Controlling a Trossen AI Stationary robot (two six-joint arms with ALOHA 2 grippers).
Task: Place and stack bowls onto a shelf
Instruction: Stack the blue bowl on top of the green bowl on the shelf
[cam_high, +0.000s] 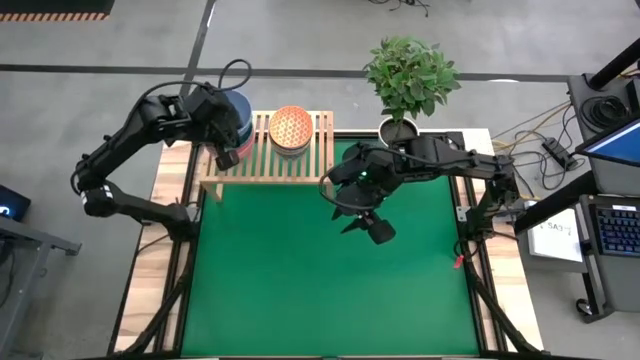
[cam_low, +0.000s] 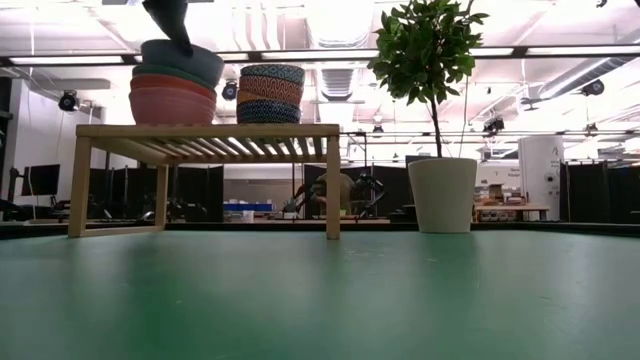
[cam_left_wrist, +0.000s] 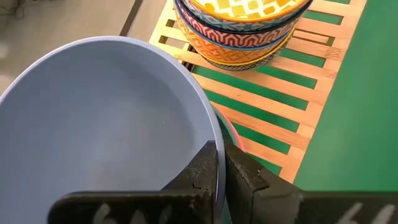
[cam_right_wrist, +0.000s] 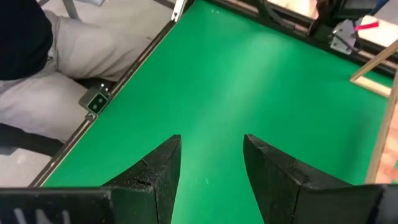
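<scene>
The large slate-blue bowl (cam_left_wrist: 106, 124) tops the left stack of bowls (cam_low: 172, 95) on the light-wood shelf (cam_high: 265, 160), sitting tilted. My left gripper (cam_left_wrist: 221, 171) is above the shelf's left part, shut on this bowl's rim. A second stack, with an orange patterned bowl (cam_high: 291, 127) on top, stands on the slats (cam_left_wrist: 267, 99) beside it. My right gripper (cam_high: 368, 225) hangs open over the green table, right of the shelf, touching nothing. My left gripper pinches the slate-blue bowl's rim (cam_left_wrist: 210, 134), on the side facing the table's near edge. One finger (cam_left_wrist: 199, 171) is inside the bowl and one outside. The fingers come from above, pointing down (cam_low: 172, 25). The bowl sits tilted on the left stack.
A white pot (cam_low: 443, 195) with a leafy plant (cam_high: 410, 75) stands at the far edge, right of the shelf. The green mat (cam_high: 330, 290) stretches from the shelf toward the near edge. A seated person's legs (cam_right_wrist: 74, 56) show beyond the table's edge.
</scene>
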